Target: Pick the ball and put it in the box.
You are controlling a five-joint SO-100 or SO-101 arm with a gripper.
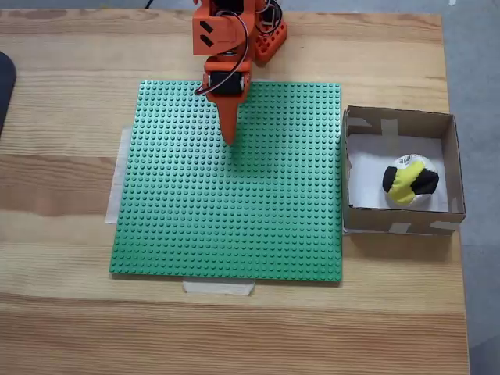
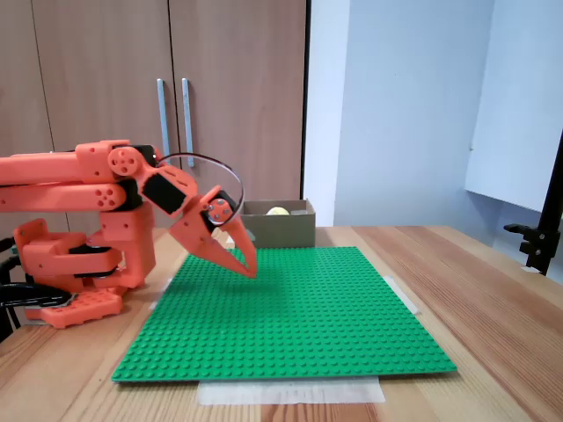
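Observation:
The ball (image 1: pixel 409 182), patched yellow, black and white, lies inside the brown cardboard box (image 1: pixel 450 164) at the right edge of the table; in the side-on fixed view only its top (image 2: pixel 278 212) peeks over the box wall (image 2: pixel 281 230). My orange gripper (image 1: pixel 229 139) hangs over the upper middle of the green studded baseplate (image 1: pixel 234 219), well to the left of the box, its fingers together and holding nothing. In the side-on fixed view the gripper (image 2: pixel 250 269) points down at the plate, just above it.
The arm's orange base (image 2: pixel 70 264) sits at the back edge of the wooden table (image 1: pixel 62 312). Tape strips (image 1: pixel 219 287) hold the baseplate down. Cabinet doors (image 2: pixel 176 105) stand behind the table. A black stand (image 2: pixel 541 237) rises at the far right.

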